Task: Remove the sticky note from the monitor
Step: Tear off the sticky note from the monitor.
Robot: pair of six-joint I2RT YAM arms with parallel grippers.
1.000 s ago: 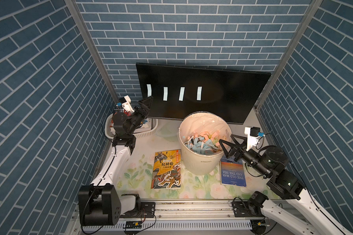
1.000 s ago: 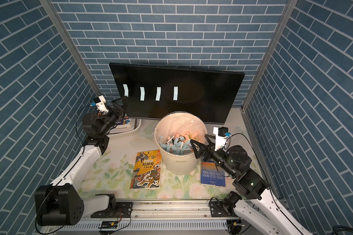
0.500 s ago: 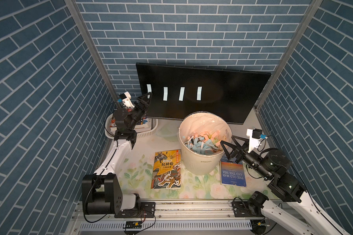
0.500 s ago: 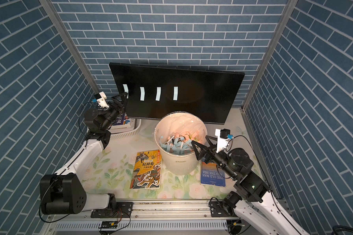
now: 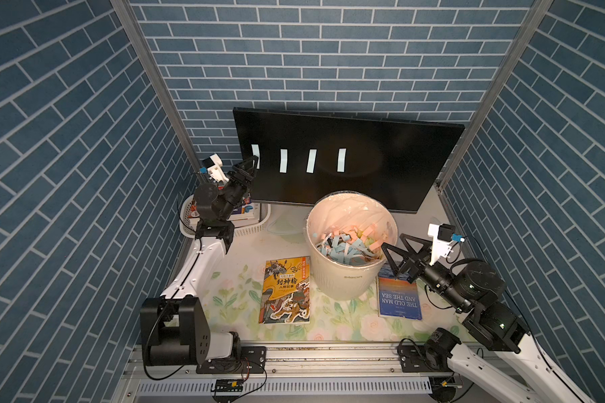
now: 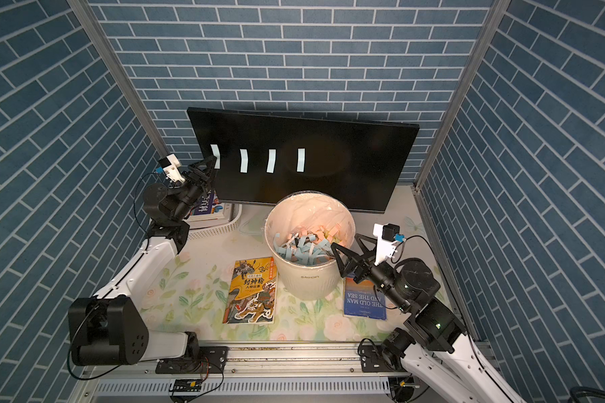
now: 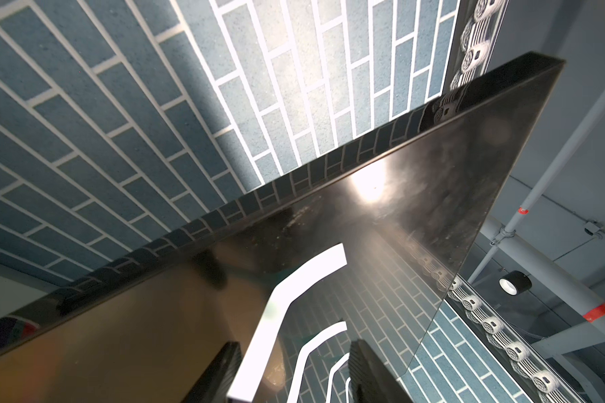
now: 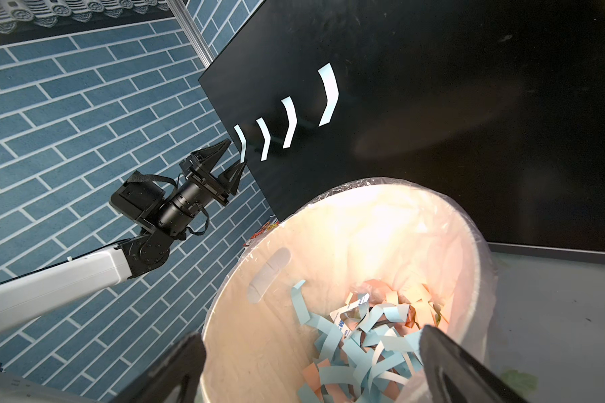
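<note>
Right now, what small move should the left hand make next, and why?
Probably close the left hand on the leftmost sticky note. Its jaws stand apart on either side of the note's lower end, against the monitor, so the note does not look pinched yet.

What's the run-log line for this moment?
left end effector: open astride leftmost sticky note | right end effector: open by bin | monitor: four notes
</note>
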